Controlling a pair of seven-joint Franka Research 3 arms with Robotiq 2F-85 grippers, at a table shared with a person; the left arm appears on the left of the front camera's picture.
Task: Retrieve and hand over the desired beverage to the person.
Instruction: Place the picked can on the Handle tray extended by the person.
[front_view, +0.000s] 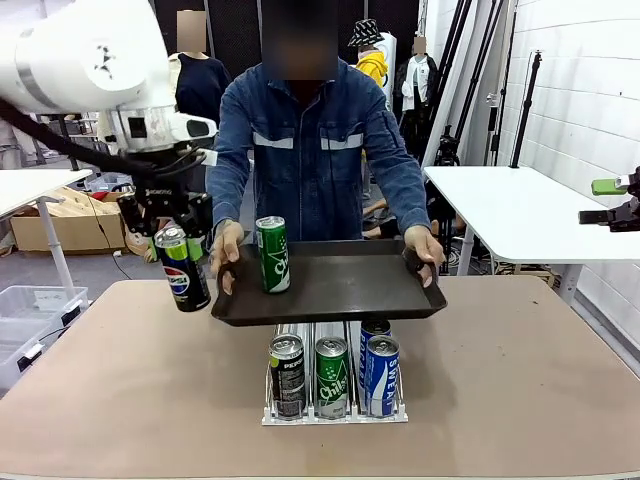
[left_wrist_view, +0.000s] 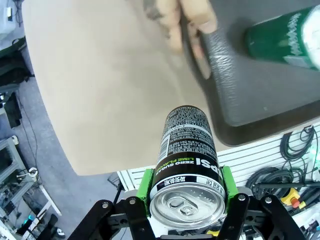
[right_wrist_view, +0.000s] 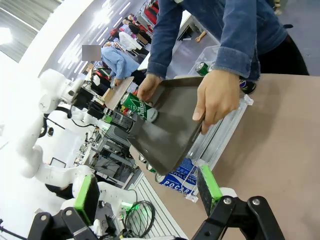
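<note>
My left gripper (front_view: 172, 232) is shut on the top of a black Pepsi Zero Lime can (front_view: 183, 270), holding it upright above the table's left side, just left of the tray. In the left wrist view the can (left_wrist_view: 187, 150) sits between the green pads (left_wrist_view: 146, 186). The person (front_view: 310, 150) in a blue denim jacket holds a dark tray (front_view: 340, 285) with both hands over the can rack. A green can (front_view: 272, 254) stands on the tray's left part. My right gripper (right_wrist_view: 148, 192) is open and holds nothing; it hangs at the far right (front_view: 605, 200).
A rack (front_view: 335, 412) at the table's front middle holds a black can (front_view: 288, 375), a green can (front_view: 331, 375) and a blue can (front_view: 381, 375). The person's hand (left_wrist_view: 182, 20) grips the tray edge close to my held can. A white table (front_view: 520, 210) stands at right.
</note>
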